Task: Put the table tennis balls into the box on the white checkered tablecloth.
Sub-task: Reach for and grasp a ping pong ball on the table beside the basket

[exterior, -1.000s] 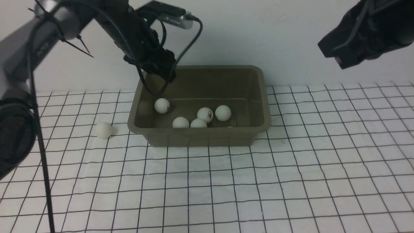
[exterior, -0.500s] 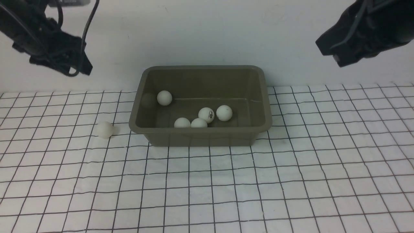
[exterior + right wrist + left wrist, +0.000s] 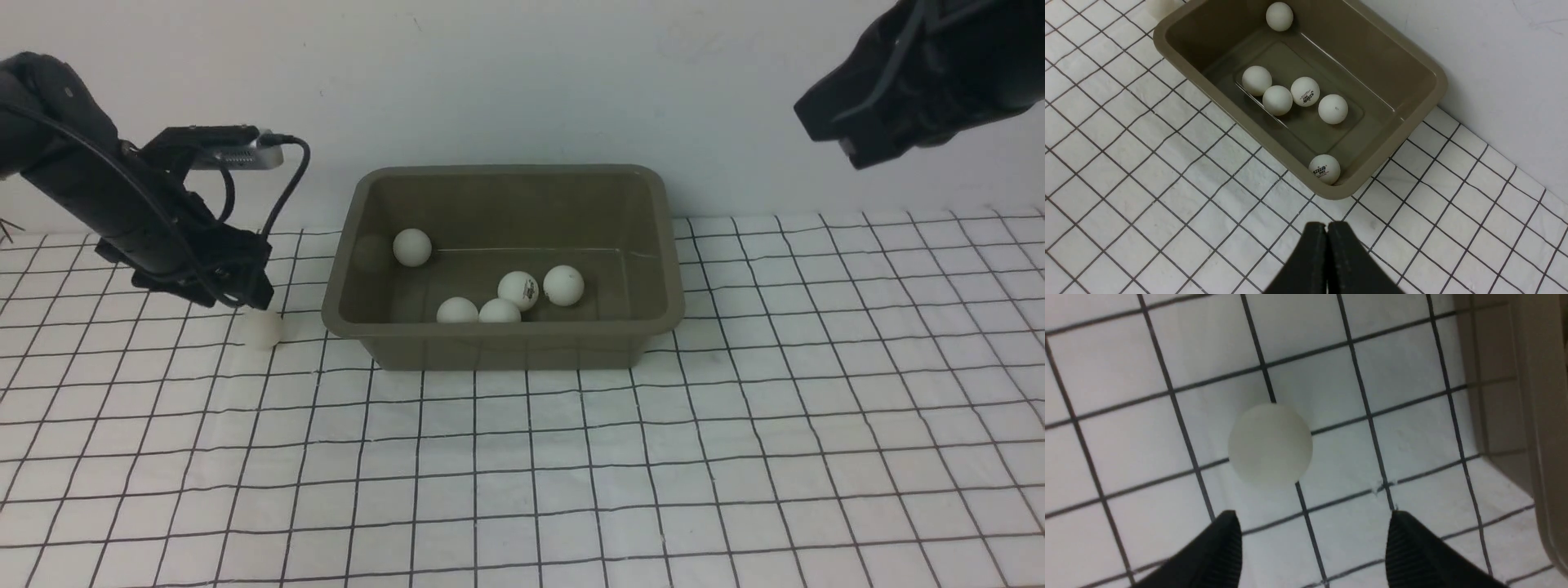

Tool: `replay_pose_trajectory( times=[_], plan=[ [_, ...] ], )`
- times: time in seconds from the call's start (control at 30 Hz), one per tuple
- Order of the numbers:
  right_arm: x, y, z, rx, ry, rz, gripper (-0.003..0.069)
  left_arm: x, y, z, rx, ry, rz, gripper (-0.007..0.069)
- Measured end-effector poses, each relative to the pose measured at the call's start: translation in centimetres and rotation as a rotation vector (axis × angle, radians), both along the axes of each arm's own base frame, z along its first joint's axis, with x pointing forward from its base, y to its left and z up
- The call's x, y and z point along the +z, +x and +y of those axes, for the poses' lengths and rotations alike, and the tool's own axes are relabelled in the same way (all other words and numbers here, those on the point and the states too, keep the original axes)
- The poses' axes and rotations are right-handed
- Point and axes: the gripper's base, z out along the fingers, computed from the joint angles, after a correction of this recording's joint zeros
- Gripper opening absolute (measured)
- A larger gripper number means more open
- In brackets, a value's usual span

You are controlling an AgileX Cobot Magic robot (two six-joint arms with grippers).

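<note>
A robotics lab test bench, by the look of it — a staged set rather than a lived-in room. Two black robot arms, the left arm (image 3: 106,204) and the right arm (image 3: 914,82), reach over a surface covered, as far as it shows, by the white checkered tablecloth (image 3: 735,425). A small cabled camera (image 3: 224,153) rides on the left one. A bare white wall (image 3: 522,73) rises at the surface's far edge — the box (image 3: 506,347) sits close against it.

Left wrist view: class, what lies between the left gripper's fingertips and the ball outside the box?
Only bare tablecloth. In the left wrist view, the ball sits just ahead of the open left gripper, with nothing between them.
</note>
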Motion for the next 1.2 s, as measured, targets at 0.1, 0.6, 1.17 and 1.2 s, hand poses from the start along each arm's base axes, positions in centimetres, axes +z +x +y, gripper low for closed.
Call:
replay_pose_trajectory(
  times=[0.1, 0.6, 1.17, 1.2],
  plan=[
    [0.0, 0.0, 0.0, 0.000, 0.002, 0.001, -0.0018, -0.3, 0.5, -0.5, -0.008, 0.023, -0.032, 0.0426],
    [0.0, -0.1, 0.2, 0.019, 0.008, 0.001, -0.0018, -2.5, 1.4, -0.2, -0.001, 0.105, -0.042, 0.0426],
    [0.1, -0.1, 0.2, 0.023, 0.012, -0.003, -0.0018, -7.2, 2.3, -1.2, 0.003, 0.074, 0.033, 0.0355],
    [0.1, -0.1, 0.2, 0.023, 0.012, -0.003, -0.0018, -7.2, 2.3, -1.2, 0.006, 0.073, 0.030, 0.0353]
  ],
)
